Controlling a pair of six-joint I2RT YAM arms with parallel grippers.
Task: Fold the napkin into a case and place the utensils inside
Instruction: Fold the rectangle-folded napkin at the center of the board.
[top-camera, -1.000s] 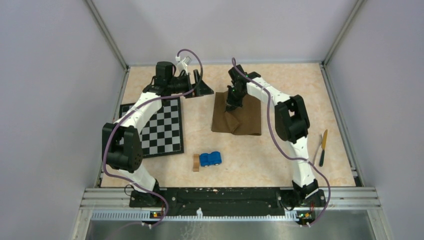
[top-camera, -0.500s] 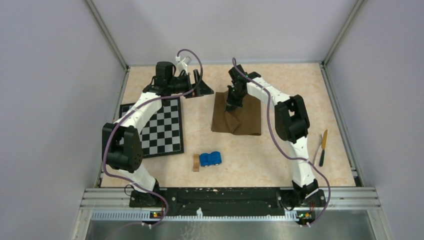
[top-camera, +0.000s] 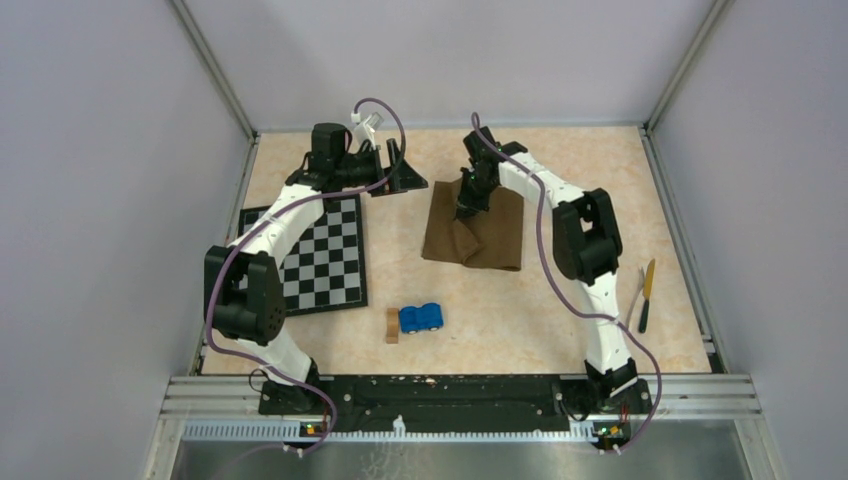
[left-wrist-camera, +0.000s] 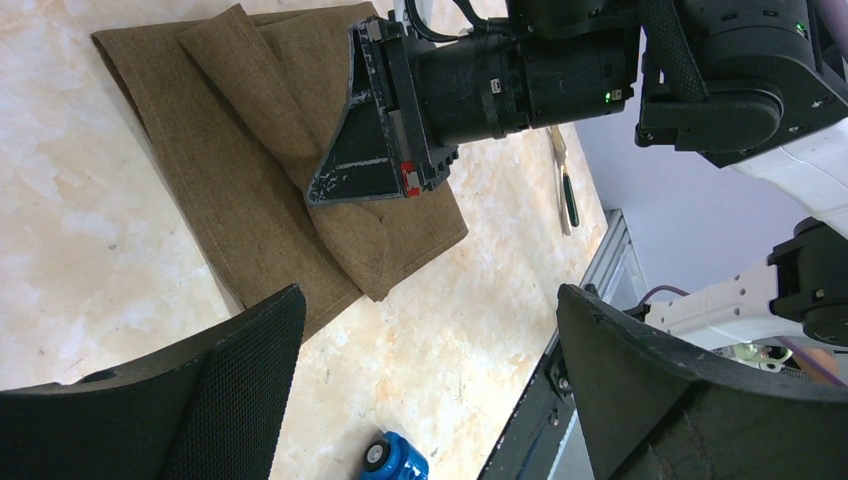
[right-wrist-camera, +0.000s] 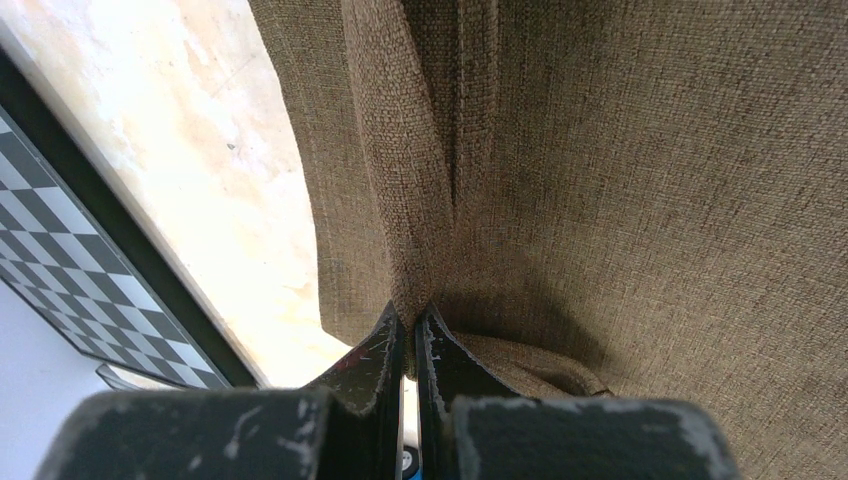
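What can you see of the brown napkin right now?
The napkin is a dark brown, coarse-woven cloth lying near the middle of the tan table. It is partly folded, with a flap doubled over on top and soft creases. The right claw is shut on a pinched ridge of the fabric, which is gathered up between its fingers.

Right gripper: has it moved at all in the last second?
Yes. The right gripper, shut on the napkin, has shifted slightly toward the table's far edge, away from the blue toy car.
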